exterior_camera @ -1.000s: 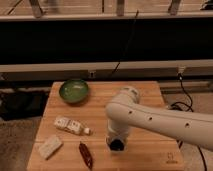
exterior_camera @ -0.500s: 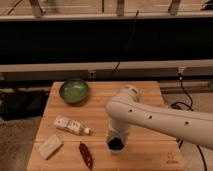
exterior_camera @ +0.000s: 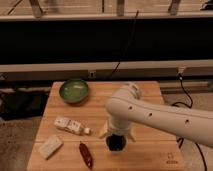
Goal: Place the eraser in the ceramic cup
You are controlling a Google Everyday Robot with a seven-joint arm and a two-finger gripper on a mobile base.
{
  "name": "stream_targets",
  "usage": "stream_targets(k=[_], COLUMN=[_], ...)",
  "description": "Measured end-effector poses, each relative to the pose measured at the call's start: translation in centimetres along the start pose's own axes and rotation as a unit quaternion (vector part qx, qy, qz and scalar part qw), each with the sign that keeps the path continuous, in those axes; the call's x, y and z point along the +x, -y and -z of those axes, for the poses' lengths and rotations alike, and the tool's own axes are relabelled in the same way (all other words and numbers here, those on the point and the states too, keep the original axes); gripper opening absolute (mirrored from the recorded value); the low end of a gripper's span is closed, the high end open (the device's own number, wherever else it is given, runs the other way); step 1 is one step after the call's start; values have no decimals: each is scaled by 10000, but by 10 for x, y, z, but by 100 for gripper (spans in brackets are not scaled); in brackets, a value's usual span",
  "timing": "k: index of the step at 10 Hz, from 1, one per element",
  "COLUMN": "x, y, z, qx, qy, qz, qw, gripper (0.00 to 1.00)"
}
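Note:
The eraser (exterior_camera: 50, 146), a pale rectangular block, lies flat near the front left corner of the wooden table (exterior_camera: 150, 90). My gripper (exterior_camera: 116, 140) hangs at the end of the white arm (exterior_camera: 160, 117) over the table's front middle, well to the right of the eraser. At the gripper is a small dark round shape that is the black end of the arm's own wrist. The gripper is open well above the table and touches nothing.
A wide green bowl (exterior_camera: 74, 91) stands at the back left. A small white bottle-like item (exterior_camera: 70, 125) lies left of the arm, and a red chili pepper (exterior_camera: 86, 155) lies by the front edge. Black cables run behind and to the right of the table.

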Motion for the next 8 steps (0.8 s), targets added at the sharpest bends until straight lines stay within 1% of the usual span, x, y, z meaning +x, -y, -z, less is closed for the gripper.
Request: stream_targets(k=[3, 5, 6, 7, 8], x=[20, 37, 42, 44, 41], y=[-6, -4, -5, -2, -3], z=[8, 15, 17, 15, 14], qx=[-28, -21, -14, -12, -16], qy=[-59, -149, -175, -142, -118], qz=[-120, -186, -240, -197, -163], qw=[9999, 9997, 9996, 9997, 9998], gripper=[80, 80, 80, 80, 80])
